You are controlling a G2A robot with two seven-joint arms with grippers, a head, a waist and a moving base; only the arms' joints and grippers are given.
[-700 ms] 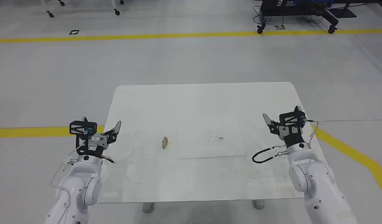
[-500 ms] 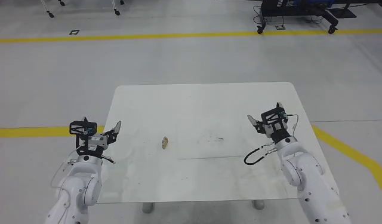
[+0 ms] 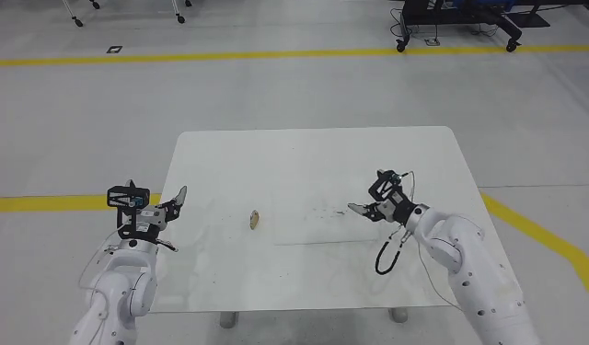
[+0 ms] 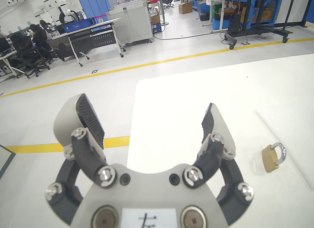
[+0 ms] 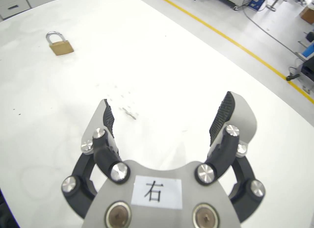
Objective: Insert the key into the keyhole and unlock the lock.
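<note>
Top view: padlock (image 3: 254,219) stands upright mid-tabletop (image 3: 313,156). The key (image 3: 339,213) lies flat, well apart from it toward the right side. The right gripper (image 3: 361,210) is just beside the key, the left gripper (image 3: 175,204) at the tabletop's left edge.

Left wrist view: left fingers (image 4: 89,121) wide open, empty. Padlock has a brass body and steel shackle, which looks closed.

Right wrist view: right fingers (image 5: 222,113) wide open, empty, with the key just ahead of one fingertip.

Progress: nothing done yet. Key not picked up or inserted, lock not turned.
</note>
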